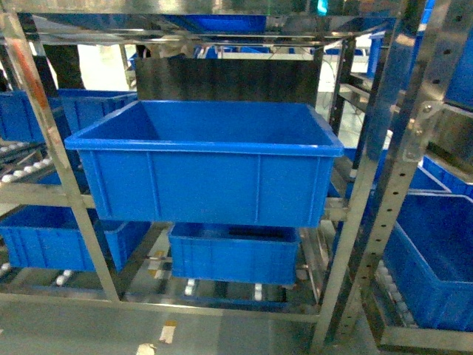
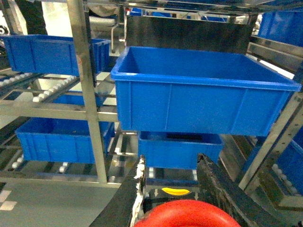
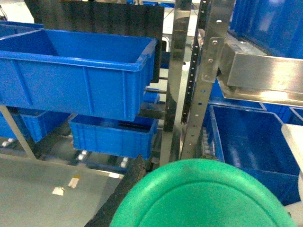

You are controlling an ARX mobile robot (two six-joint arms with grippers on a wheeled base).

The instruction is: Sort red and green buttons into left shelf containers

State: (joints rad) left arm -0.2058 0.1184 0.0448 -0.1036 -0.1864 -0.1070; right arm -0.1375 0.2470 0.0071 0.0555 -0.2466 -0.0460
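Note:
In the left wrist view, the red button (image 2: 187, 215) shows its domed cap at the bottom edge. My left gripper (image 2: 172, 163) is shut on it, and the dark fingers (image 2: 125, 198) rise on both sides of the cap. The green button (image 3: 199, 198) fills the bottom of the right wrist view. My right gripper (image 3: 196, 165) is shut on it; one dark finger (image 3: 118, 194) shows on the left and the other is hidden behind the cap. The left shelf containers are blue bins, and the large one (image 1: 207, 174) (image 2: 199, 106) (image 3: 71, 90) stands straight ahead and looks empty. Neither gripper shows in the head view.
A smaller blue bin (image 1: 233, 255) sits on rollers below the large one. More blue bins stand on the left (image 1: 44, 237) and on the right shelf (image 1: 436, 259) (image 3: 246, 137). Steel uprights (image 1: 373, 170) (image 1: 63, 170) frame the bays. The grey floor (image 1: 89, 333) lies in front.

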